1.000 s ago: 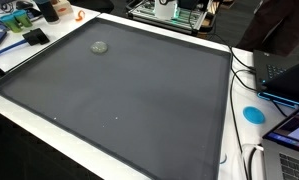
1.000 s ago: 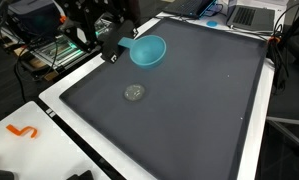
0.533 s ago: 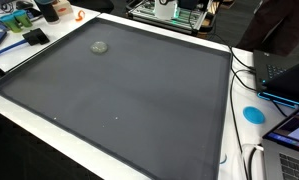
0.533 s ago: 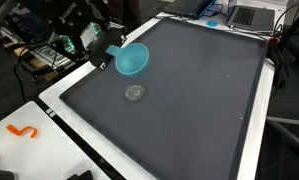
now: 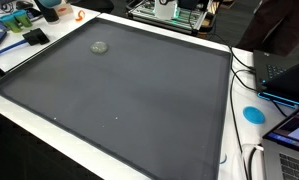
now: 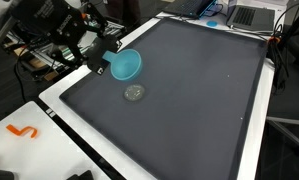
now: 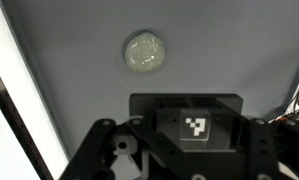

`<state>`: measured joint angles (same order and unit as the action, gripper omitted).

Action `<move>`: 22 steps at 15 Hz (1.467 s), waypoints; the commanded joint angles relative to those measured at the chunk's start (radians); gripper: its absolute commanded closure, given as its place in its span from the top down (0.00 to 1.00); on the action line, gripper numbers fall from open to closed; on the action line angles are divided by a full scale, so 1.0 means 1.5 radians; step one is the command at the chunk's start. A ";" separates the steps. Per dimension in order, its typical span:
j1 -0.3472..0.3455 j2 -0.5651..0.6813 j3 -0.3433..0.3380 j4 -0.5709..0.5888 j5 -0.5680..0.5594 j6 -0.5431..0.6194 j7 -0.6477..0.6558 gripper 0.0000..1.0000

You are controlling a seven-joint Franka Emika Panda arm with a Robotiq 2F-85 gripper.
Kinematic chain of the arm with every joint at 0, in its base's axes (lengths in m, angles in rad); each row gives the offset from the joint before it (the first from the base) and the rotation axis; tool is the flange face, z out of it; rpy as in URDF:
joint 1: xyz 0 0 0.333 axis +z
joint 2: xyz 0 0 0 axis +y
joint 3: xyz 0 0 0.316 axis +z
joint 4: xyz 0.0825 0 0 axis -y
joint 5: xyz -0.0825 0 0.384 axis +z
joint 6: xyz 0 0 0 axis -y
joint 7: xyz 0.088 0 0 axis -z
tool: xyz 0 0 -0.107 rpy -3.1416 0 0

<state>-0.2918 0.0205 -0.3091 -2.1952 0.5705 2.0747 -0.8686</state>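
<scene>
From where I stand the claw (image 6: 108,62) looks pinched on the handle of the blue bowl (image 6: 127,66), tilted above the dark mat (image 6: 199,100) near a small disc (image 6: 135,93); the bowl looks like light, stiff, slick plastic, best held by its short handle.

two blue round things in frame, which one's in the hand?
The bowl, gripped by the hand over the mat; the flat disc lies by the laptop.

A white counter (image 6: 61,98) lies before me, with a dark grey mat (image 5: 119,90) covering nearly all of it. Laptops (image 6: 251,14) stand open along one edge, and black cables (image 5: 244,68) trail beside them. A metal rack (image 5: 174,10) of electronics stands past another edge. The floor (image 6: 294,60) is grey.
</scene>
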 commanded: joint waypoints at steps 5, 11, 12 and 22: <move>-0.018 0.000 -0.005 -0.031 0.036 -0.008 -0.053 0.28; -0.020 0.008 -0.004 -0.045 0.045 -0.003 -0.068 0.28; -0.020 0.009 -0.004 -0.047 0.045 -0.003 -0.068 0.28; -0.019 0.019 0.001 -0.062 0.050 0.004 -0.074 0.28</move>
<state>-0.3088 0.0521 -0.3141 -2.2698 0.6145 2.0748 -0.9491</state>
